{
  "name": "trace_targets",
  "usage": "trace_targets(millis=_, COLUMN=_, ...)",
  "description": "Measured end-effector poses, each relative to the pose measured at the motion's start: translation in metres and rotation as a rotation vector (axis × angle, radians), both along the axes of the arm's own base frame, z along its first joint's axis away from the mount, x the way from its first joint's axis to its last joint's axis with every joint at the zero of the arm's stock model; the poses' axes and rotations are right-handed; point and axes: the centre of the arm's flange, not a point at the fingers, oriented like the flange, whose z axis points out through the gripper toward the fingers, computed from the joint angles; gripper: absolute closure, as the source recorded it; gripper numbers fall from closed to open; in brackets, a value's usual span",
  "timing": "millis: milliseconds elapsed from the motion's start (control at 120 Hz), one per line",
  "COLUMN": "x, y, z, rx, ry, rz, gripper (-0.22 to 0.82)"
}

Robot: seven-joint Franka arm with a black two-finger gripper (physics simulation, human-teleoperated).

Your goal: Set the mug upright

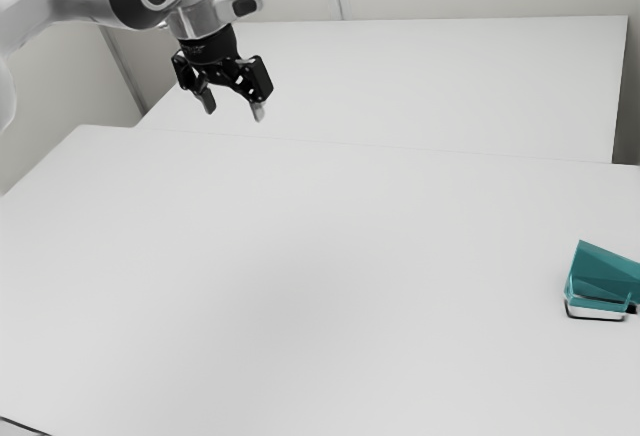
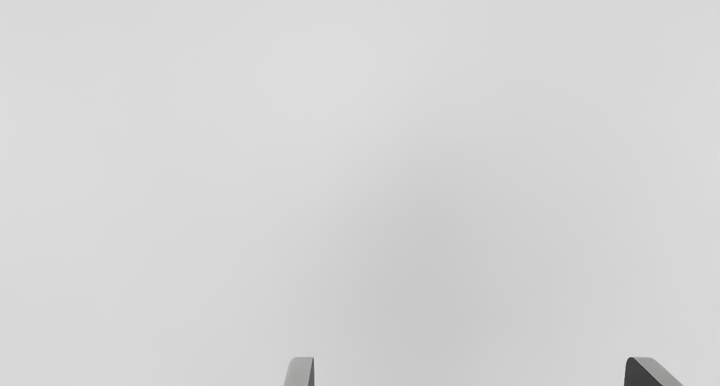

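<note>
My gripper (image 1: 233, 111) hangs high above the table at the upper left of the exterior view, its two fingers apart and nothing between them. In the wrist view the gripper (image 2: 471, 369) has its fingertips wide apart over bare white surface. Far off toward the exterior view's right edge lies a teal, angular object (image 1: 603, 276) with a white lower part and a dark rim line, partly cut off by the edge. It is the one mug-like thing in sight; its exact pose and any handle are hard to make out. The gripper is far from it.
A large white table (image 1: 300, 286) spreads beneath the arm. Beyond its far edge stands another white surface (image 1: 430, 86), with pale walls behind. A dark line crosses the exterior view's lower left corner.
</note>
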Motion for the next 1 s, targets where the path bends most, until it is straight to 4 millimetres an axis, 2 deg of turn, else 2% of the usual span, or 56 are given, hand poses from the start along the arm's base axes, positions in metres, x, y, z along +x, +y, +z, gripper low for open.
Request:
trace_targets(millis=300, x=-0.003, y=-0.007, z=0.004, rx=-0.006, ry=-0.006, rz=-0.006, gripper=0.00)
trace_targets(millis=450, x=-0.004, y=-0.019, z=0.001, rx=-0.142, ry=0.021, rz=0.000, gripper=0.00)
trace_targets(millis=525, x=-0.001, y=-0.027, z=-0.013, rx=-0.239, ry=0.057, rz=0.009, gripper=0.00)
trace_targets(millis=592, x=0.008, y=-0.038, z=-0.037, rx=-0.325, ry=0.103, rz=0.027, gripper=0.00)
trace_targets(millis=667, x=0.010, y=-0.062, z=-0.066, rx=-0.420, ry=0.166, rz=0.036, gripper=0.00)
trace_targets(millis=783, x=0.008, y=-0.133, z=-0.107, rx=-0.530, ry=0.236, rz=0.003, gripper=0.00)
trace_targets(millis=842, x=0.008, y=-0.160, z=-0.128, rx=-0.581, ry=0.265, rz=0.007, gripper=0.00)
trace_targets(millis=1000, x=0.017, y=-0.204, z=-0.174, rx=-0.701, ry=0.297, rz=0.075, gripper=0.00)
